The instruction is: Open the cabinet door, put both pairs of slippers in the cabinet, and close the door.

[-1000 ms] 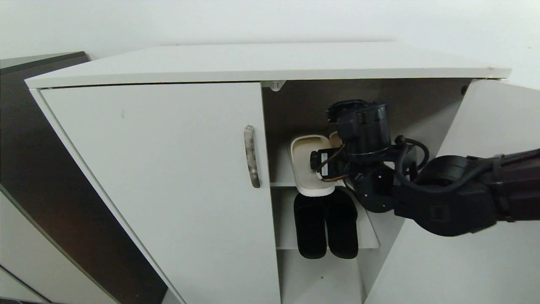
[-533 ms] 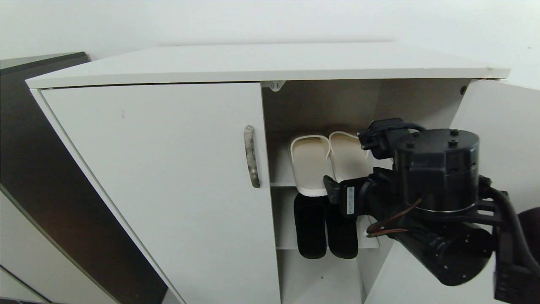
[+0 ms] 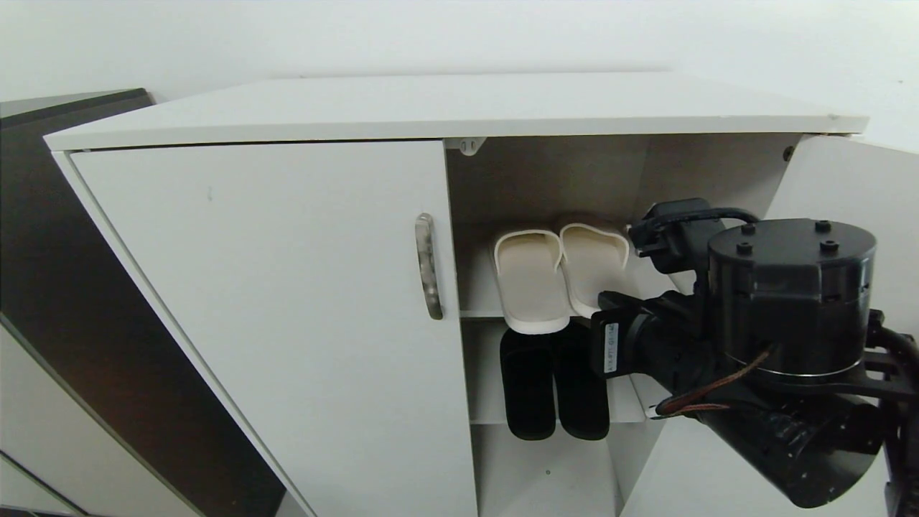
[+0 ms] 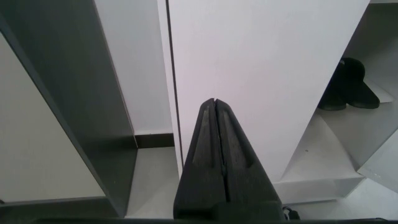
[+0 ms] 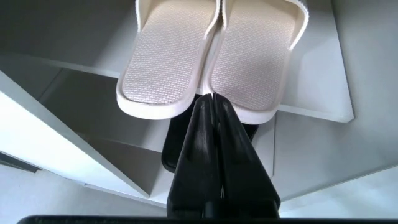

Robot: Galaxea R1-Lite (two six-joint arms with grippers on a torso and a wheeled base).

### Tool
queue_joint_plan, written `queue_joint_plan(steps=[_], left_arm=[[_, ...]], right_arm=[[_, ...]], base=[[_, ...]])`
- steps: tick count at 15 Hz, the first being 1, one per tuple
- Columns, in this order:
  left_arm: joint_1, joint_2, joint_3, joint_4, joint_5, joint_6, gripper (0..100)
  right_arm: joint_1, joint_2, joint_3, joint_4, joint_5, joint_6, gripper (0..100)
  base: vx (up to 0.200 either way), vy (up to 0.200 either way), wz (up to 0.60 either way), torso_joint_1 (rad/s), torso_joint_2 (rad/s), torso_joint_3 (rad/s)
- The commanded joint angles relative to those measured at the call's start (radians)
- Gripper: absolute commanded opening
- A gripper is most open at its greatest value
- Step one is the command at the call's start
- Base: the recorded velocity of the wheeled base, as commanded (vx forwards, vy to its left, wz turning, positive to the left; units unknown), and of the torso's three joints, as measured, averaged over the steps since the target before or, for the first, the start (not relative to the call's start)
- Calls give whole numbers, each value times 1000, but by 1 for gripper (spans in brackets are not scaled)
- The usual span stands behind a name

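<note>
The right gripper [image 5: 214,99] is clenched on nothing, its two fingers pressed flat together, and it stands apart from the slippers. Just past its tips lie the white slippers [image 5: 165,65], side by side on the upper shelf [image 5: 314,112], soles down. Their near ends overhang the shelf edge toward the gripper. Under them, one level down from the gripper, the black slippers [image 5: 173,149] lie as a pair on the lower shelf [image 3: 484,406], also jutting past its front edge.

In the head view the right arm [image 3: 790,301] stands in front of the open compartment, with the open door [image 3: 847,187] swung out on its outer side.

The left gripper [image 4: 214,106] is likewise squeezed closed and empty. It points at the closed door [image 4: 261,68], near its hinge-side edge. The black slippers [image 4: 351,87] lie well off to its right, inside the cabinet [image 3: 459,104]. A dark grey panel [image 4: 68,93] stands to its left.
</note>
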Motion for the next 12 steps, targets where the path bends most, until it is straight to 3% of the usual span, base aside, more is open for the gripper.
queue_joint_plan(steps=[1,3,12], left_arm=[[0,0,0,0,0,0,0],[-2,0,0,0,0,0,0],[-2,0,0,0,0,-2,0]], right_arm=[[0,10,-2,0,-1,0,0],[0,14,0,-2,-1,1,0],[0,17,5,0,0,1,0]], base=[[0,0,0,0,0,0],[0,0,0,0,0,0],[-200,0,0,3,3,4]])
